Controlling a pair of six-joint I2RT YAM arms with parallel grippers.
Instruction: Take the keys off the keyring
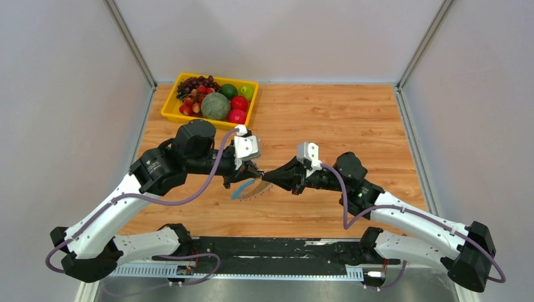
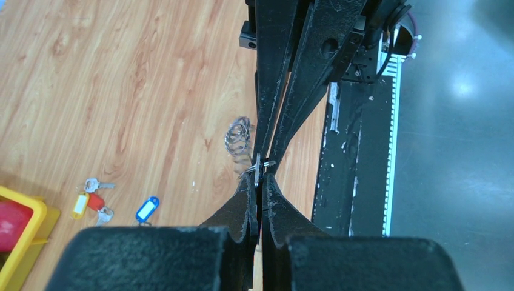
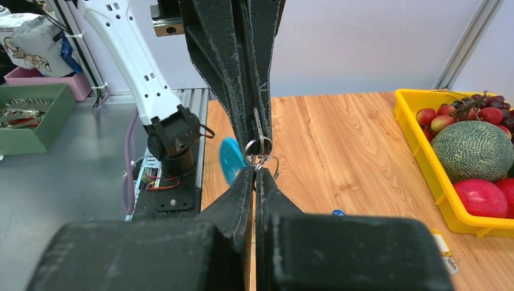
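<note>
My left gripper (image 1: 256, 175) and right gripper (image 1: 270, 178) meet tip to tip above the table's middle, both shut on the small silvery rings of the keyring (image 3: 259, 149). A blurred blue arc (image 1: 239, 189) with a silvery fringe hangs just below the tips; it also shows in the right wrist view (image 3: 230, 159). In the left wrist view a ring (image 2: 258, 168) sits pinched at my left gripper (image 2: 259, 179), with blurred silvery loops (image 2: 238, 135) beside it. Loose keys lie on the wood: a silver key (image 2: 97, 183), a yellow tag (image 2: 79, 205), a red tag (image 2: 96, 200), a blue tag (image 2: 147, 209).
A yellow fruit tray (image 1: 169, 115) with a melon, apples and grapes stands at the back left, also in the right wrist view (image 3: 418, 145). The black base rail (image 1: 264, 248) runs along the near edge. A green box (image 3: 24, 121) sits off the table.
</note>
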